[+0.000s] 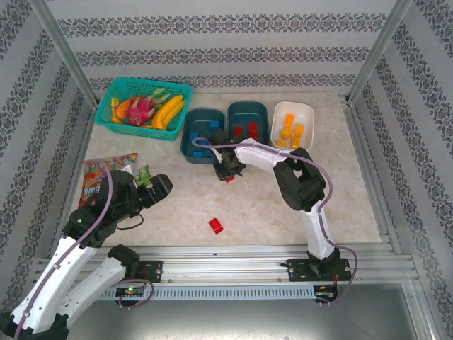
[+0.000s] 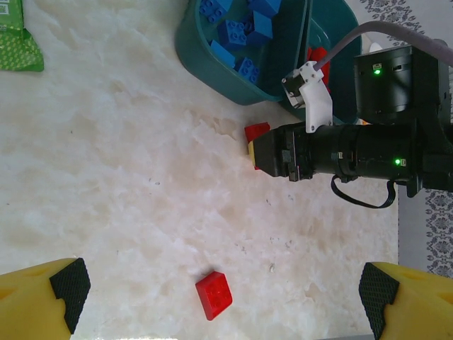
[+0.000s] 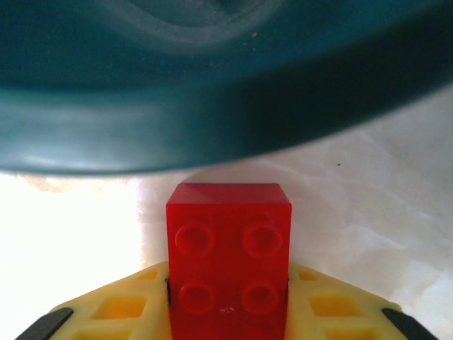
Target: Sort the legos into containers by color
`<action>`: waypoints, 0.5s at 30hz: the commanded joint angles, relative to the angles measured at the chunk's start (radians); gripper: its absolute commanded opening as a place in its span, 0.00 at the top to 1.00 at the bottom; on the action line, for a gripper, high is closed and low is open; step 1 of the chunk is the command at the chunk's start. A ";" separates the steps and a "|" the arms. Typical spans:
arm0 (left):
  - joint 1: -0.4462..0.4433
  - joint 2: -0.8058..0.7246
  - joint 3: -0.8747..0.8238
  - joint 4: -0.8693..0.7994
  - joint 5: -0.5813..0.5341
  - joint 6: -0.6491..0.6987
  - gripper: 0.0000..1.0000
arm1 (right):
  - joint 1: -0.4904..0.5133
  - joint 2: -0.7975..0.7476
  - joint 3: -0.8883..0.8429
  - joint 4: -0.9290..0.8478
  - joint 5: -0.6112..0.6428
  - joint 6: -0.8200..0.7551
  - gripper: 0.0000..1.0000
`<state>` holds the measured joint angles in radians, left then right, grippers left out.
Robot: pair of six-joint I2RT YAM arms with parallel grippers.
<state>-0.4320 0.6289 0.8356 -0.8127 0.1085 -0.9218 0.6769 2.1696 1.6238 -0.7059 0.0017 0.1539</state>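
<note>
Nearest the arm bases, well in front of the dark teal rounded plastic tub (image 1: 249, 112) that holds red bricks, a small red plastic lego brick (image 1: 216, 226) lies loose on the pale marbled tabletop (image 1: 340, 205), clear of both arms. Further in, and well to the left of that tub, the left gripper (image 1: 160, 184) hangs with its yellow, black-padded fingers (image 2: 69, 285) spread wide and nothing between them, the loose brick ahead of it. Just off the tub's near-left corner, the right gripper (image 1: 228, 174) is clamped on a second red lego brick (image 3: 228, 262), a squarish four-stud piece with no real long axis, studs toward the wrist camera. The right arm reaches leftward across the table, its forearm low and the tool nearly vertical. A dark teal tub wall (image 3: 212, 106) rises directly beyond the held brick, so its tub lies ahead and slightly to the right, and the right arm is plainly the nearer one; the move probably calls for a lift over the rim. Left of that tub sits its dark teal twin tub (image 1: 205, 116) with blue bricks; right of it, the white plastic tub (image 1: 301, 107) with orange ones.
</note>
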 commanded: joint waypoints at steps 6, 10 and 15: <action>-0.014 0.043 0.032 0.034 0.033 -0.007 0.00 | 0.015 -0.161 -0.086 0.006 0.014 0.030 0.74; -0.041 0.089 0.066 0.074 0.030 -0.005 0.00 | -0.003 -0.309 -0.144 -0.007 0.011 0.063 0.75; -0.060 0.204 0.131 0.145 0.045 0.023 0.00 | -0.084 -0.383 -0.109 -0.012 -0.024 0.107 0.75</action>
<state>-0.4751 0.7856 0.9188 -0.7532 0.1349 -0.9207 0.6415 1.8088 1.4914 -0.7120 -0.0086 0.2157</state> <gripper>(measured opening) 0.998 0.338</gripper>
